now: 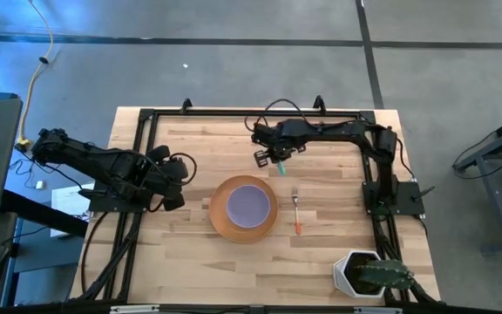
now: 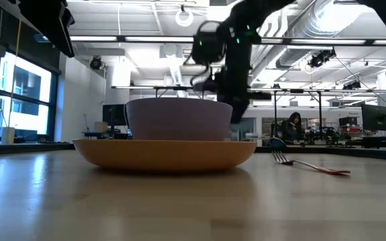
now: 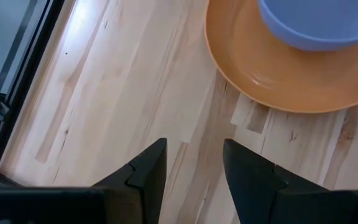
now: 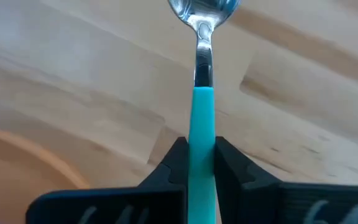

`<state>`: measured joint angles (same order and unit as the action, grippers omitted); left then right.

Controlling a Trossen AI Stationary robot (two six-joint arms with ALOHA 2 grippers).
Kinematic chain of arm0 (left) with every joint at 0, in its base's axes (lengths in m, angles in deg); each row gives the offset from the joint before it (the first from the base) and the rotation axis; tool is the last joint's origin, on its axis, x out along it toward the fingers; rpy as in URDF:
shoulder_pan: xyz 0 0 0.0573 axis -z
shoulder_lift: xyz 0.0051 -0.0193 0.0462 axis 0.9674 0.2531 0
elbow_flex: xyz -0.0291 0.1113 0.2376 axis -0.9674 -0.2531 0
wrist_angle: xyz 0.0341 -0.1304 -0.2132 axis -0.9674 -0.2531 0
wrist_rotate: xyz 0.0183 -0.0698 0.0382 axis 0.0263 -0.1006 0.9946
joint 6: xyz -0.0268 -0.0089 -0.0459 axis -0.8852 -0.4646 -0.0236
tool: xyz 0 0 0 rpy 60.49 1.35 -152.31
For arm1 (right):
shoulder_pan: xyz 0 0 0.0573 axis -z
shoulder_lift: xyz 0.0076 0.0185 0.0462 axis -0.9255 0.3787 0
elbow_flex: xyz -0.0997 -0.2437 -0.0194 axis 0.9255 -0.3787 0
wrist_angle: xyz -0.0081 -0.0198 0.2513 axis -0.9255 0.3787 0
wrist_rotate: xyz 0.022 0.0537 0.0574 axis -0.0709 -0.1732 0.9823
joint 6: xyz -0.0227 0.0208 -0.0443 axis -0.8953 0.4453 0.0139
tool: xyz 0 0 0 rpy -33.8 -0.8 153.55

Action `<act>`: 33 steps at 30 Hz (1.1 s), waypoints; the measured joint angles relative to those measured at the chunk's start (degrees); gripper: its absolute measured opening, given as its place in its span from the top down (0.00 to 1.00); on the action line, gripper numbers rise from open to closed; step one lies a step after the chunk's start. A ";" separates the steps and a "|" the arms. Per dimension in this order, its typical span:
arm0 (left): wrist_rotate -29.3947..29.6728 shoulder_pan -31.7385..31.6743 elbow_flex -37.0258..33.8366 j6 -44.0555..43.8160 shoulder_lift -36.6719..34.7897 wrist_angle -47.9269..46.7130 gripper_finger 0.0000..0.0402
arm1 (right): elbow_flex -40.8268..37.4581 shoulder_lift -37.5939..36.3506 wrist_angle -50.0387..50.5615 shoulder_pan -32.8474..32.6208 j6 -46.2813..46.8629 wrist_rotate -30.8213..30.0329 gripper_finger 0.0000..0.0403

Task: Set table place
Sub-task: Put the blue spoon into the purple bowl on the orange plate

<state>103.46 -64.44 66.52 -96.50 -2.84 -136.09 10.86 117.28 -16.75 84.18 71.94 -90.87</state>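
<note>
Looked like a robotics lab or open industrial workspace. Beyond the table (image 2: 193, 201), the low view showed a high open ceiling with exposed ducts (image 2: 313, 23) and strip lights (image 2: 146, 30). Behind the table were benches with monitors (image 2: 374, 119), and a person (image 2: 292, 126) sat at one. Large windows (image 2: 19, 94) stood off to one side of the table. From above, the table sat on a bare grey concrete floor (image 1: 234, 61), with a yellow cable (image 1: 37, 74) trailing nearby.
</note>
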 joint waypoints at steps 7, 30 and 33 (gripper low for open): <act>-0.19 0.00 0.00 0.01 0.00 0.71 0.64 | 18.14 -0.80 18.40 -2.96 -7.11 -0.19 0.97; -0.58 0.00 0.00 -1.75 0.00 4.14 0.64 | 38.87 3.95 36.59 -22.38 -5.19 16.29 0.97; -0.58 0.00 0.00 -1.75 0.00 4.39 0.64 | 38.87 6.90 36.42 -23.47 -5.17 20.39 0.97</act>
<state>102.88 -64.44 66.52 -98.25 -2.84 -131.70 49.73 124.18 19.67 60.71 66.77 -70.48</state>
